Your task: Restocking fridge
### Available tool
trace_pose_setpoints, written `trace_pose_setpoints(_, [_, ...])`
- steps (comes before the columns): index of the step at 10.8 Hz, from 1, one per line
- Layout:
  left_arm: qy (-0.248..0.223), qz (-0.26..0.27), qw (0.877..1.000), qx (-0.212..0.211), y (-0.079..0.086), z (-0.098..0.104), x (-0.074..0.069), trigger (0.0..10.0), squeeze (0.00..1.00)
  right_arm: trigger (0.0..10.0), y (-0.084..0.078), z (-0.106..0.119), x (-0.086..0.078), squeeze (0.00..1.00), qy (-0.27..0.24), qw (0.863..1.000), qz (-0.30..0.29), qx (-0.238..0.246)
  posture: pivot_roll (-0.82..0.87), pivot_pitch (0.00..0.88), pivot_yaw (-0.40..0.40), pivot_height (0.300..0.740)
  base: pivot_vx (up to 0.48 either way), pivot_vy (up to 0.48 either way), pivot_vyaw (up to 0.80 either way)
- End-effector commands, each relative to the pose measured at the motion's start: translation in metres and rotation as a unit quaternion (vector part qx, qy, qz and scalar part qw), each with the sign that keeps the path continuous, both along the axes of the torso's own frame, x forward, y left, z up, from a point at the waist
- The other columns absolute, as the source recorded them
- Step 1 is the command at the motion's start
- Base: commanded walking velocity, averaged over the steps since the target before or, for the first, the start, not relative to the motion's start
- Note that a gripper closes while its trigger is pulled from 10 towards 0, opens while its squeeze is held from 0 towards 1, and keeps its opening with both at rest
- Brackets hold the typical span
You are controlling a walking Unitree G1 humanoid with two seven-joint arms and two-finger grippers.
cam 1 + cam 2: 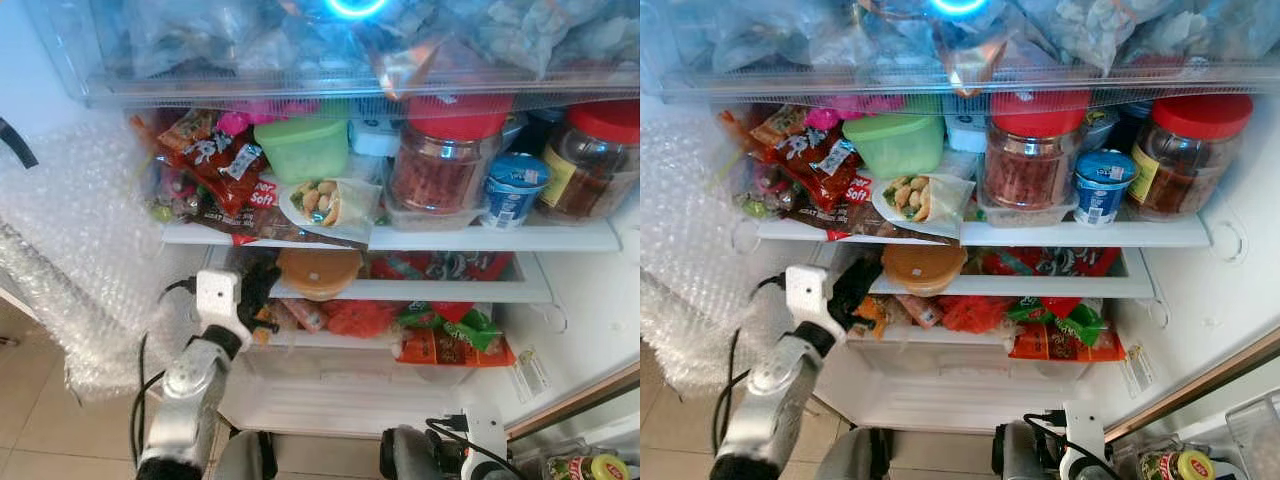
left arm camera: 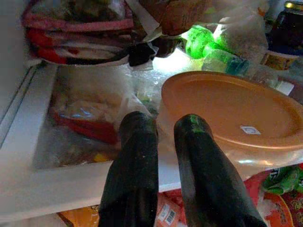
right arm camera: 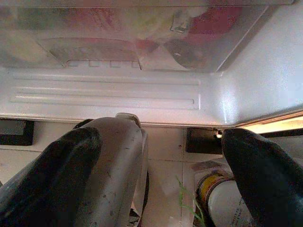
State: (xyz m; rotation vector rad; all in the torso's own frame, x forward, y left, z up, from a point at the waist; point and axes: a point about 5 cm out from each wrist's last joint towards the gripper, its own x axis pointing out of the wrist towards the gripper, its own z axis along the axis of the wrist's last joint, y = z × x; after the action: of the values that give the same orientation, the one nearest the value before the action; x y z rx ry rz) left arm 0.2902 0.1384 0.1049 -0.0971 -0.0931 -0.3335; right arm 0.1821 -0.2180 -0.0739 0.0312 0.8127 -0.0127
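The left pincer (image 1: 262,285) reaches into the open fridge at the front edge of the middle shelf (image 1: 420,291), its fingers (image 2: 135,161) nearly together and holding nothing, tips just beside the orange-lidded tub (image 2: 232,111) that sits there. Packets (image 2: 90,109) crowd the shelf beside the tub. The right pincer (image 3: 161,165) hangs low before the bottom drawer (image 3: 109,90), spread wide and empty.
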Motion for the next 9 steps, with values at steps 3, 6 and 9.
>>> trace_pose_setpoints(3, [-0.025, 0.026, 0.999, 0.006, 0.007, 0.013, 0.000, 10.0, 0.00, 10.0, -0.001, -0.009, -0.018, 0.00, 0.034, 0.999, -0.012, 0.005, -0.14, 0.109, 0.056, 0.625, 0.000, 0.000, 0.00])
trace_pose_setpoints(6, [-0.031, -0.054, 0.998, 0.007, -0.008, 0.028, -0.010, 10.0, 0.00, 10.0, -0.002, -0.009, -0.018, 0.00, 0.034, 0.999, -0.014, 0.003, -0.14, 0.108, 0.055, 0.625, 0.000, 0.000, 0.00])
trace_pose_setpoints(9, [0.020, -0.136, 0.990, 0.030, -0.012, 0.017, -0.028, 10.0, 0.00, 10.0, -0.001, -0.009, -0.017, 0.00, 0.034, 0.999, -0.012, 0.003, -0.13, 0.109, 0.057, 0.625, 0.000, 0.000, 0.00])
